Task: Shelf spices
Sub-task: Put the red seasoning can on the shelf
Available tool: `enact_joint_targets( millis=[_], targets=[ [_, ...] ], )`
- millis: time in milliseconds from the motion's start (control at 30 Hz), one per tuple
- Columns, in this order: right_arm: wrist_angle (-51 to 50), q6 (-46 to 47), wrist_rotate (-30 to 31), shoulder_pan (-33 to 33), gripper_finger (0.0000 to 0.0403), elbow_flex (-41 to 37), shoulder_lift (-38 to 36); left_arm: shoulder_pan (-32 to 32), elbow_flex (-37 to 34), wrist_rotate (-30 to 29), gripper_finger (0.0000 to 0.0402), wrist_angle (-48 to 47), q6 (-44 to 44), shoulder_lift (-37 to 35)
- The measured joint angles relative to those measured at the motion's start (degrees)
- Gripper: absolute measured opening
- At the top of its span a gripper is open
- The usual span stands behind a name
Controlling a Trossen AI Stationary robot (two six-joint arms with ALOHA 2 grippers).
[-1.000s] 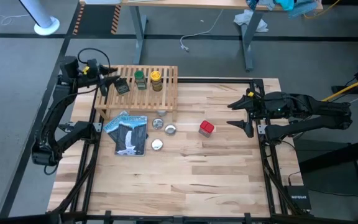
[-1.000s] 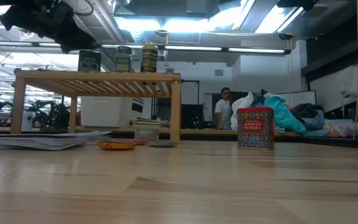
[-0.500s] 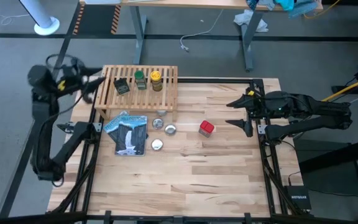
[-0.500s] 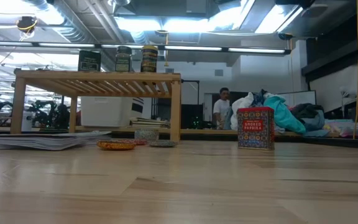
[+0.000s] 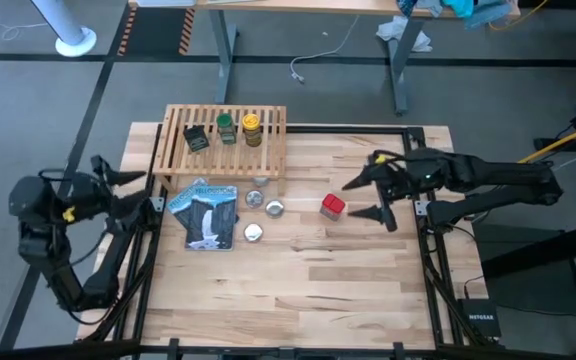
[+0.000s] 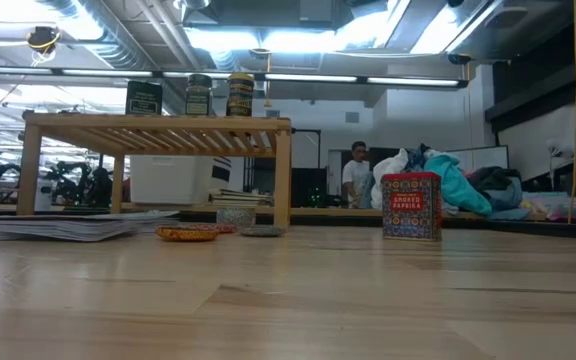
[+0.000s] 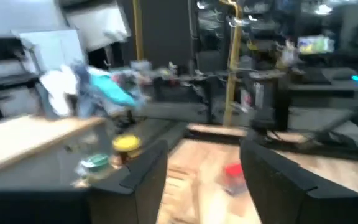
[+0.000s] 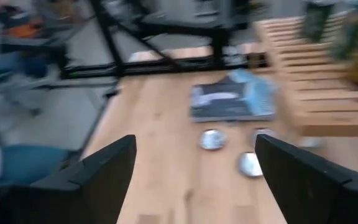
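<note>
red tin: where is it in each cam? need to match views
High view: red tin on the tabletop, right of the shelf, just ahead of the open right gripper.
Low view: red tin right of centre, standing upright, right of the shelf.
Left wrist view: blurred red patch between the fingers.
Right wrist view: not in it.
Shared landmark: the shelf, with the tin off its end.

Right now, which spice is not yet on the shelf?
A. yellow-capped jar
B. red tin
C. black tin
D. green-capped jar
B: the red tin stands on the tabletop, right of the shelf, near the right arm's open tool.
</note>
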Motion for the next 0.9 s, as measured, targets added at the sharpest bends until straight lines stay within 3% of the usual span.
enact_joint_targets(
  millis=[167,367,633,733,900],
  targets=[
    [3.32,1.57,-10.69,0.79,0.0335,-0.02,3.83,-0.03,2.86,-0.48,0.0194,-10.76,-4.88,-1.56],
    [8.87,1.54,-18.59,1.20,0.0335,-0.02,8.57,0.06,4.92,-0.67,0.0194,-26.51,3.52,-0.49],
    [6.84,8.00,-16.09,1.10,0.0335,-0.02,13.58,0.06,5.40,-0.62,0.0194,-29.56,5.45,-0.49],
    [0.93,8.30,-11.25,1.09,0.0335,-0.03,14.02,0.06,5.36,-0.62,0.0194,-29.79,5.43,-0.49],
    [-8.29,7.07,-8.65,1.09,0.0335,-0.04,11.96,0.08,5.31,0.62,0.0194,-29.78,5.49,-0.53]
  ],
)
